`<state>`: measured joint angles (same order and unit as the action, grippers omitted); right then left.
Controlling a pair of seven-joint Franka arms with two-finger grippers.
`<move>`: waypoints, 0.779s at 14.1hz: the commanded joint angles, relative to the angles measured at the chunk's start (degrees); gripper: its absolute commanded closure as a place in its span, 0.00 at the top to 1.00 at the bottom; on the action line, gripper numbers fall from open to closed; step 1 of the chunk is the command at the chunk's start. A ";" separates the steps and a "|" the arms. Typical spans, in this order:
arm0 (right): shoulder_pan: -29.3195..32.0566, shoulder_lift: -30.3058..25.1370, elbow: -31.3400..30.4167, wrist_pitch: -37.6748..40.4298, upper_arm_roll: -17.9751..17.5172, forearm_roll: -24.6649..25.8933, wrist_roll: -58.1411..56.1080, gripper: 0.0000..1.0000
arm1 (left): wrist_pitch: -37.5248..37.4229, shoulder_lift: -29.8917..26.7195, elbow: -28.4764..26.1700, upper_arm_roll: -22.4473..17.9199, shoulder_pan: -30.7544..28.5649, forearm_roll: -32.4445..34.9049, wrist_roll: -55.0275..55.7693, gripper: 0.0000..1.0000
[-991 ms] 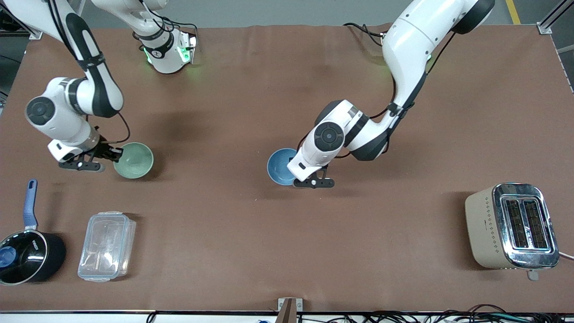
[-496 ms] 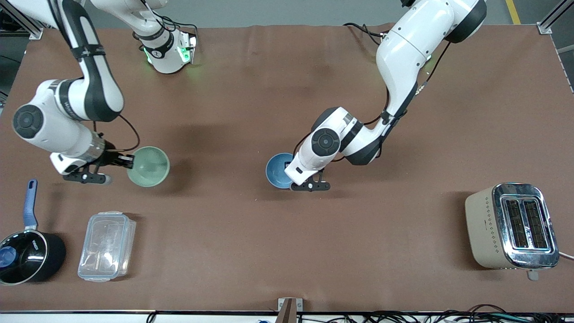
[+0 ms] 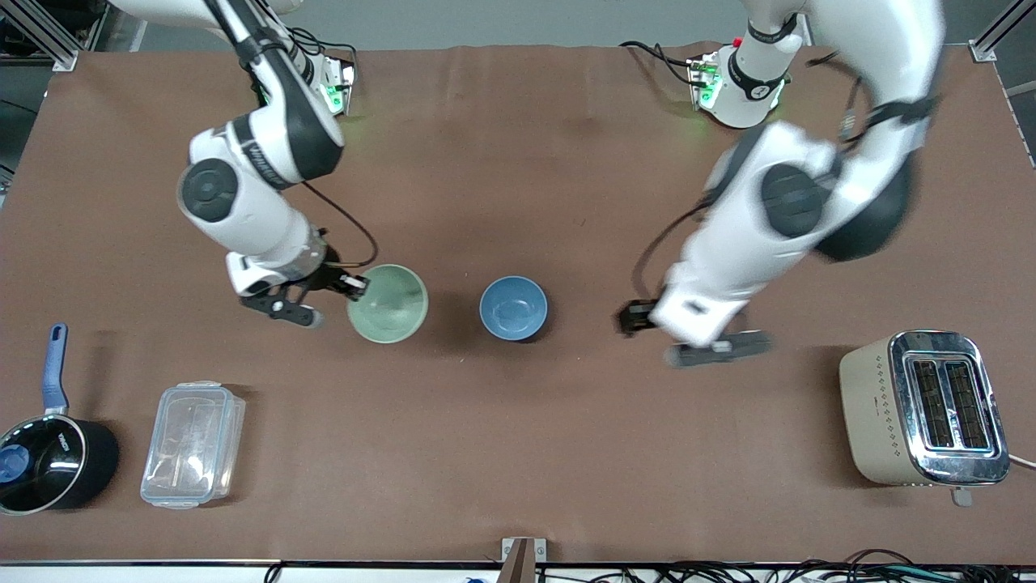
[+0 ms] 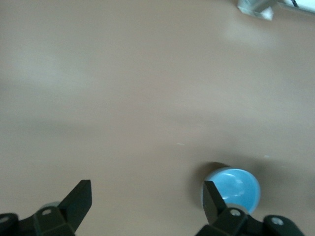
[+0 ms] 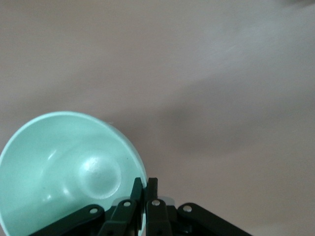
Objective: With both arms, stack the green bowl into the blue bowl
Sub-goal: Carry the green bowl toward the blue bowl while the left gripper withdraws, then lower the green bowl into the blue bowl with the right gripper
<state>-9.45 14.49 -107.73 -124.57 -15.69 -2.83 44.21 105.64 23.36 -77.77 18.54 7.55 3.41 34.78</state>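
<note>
The pale green bowl hangs in my right gripper, which is shut on its rim. It is held high above the brown table, beside the blue bowl and toward the right arm's end. In the right wrist view the fingers pinch the bowl's rim at the right gripper. The blue bowl stands alone on the table at mid-table. My left gripper is open and empty, off the blue bowl toward the left arm's end. In the left wrist view its fingers are wide apart, with the blue bowl partly hidden by one.
A beige and chrome toaster stands near the front camera at the left arm's end. A black pot with a blue handle and a clear plastic container stand near the front camera at the right arm's end.
My right arm has carried the green bowl over the table up beside the blue bowl. My left gripper has let go of the blue bowl and pulled away toward the left arm's end.
</note>
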 commanded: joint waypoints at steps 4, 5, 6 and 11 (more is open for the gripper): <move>-12.16 9.92 9.09 0.20 -0.49 10.20 25.98 0.00 | -14.57 -11.74 -0.02 0.27 -11.58 0.73 -16.01 1.00; -13.48 11.94 10.68 0.29 -0.49 11.43 28.80 0.00 | -15.89 -13.50 -0.36 0.27 -12.81 0.73 -21.10 1.00; -15.15 13.27 11.04 0.20 -0.49 13.27 31.70 0.00 | -17.73 -14.91 -0.98 0.10 -14.22 0.81 -25.07 1.00; -17.18 17.23 11.05 -5.76 -0.49 16.19 37.70 0.00 | -17.93 -20.37 -7.29 0.80 -18.54 -0.07 -26.17 1.00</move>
<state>-26.40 29.99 -98.18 -128.81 -16.25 11.72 79.53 86.62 6.59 -79.87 18.60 -10.80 3.40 8.42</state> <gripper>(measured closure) 0.952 0.000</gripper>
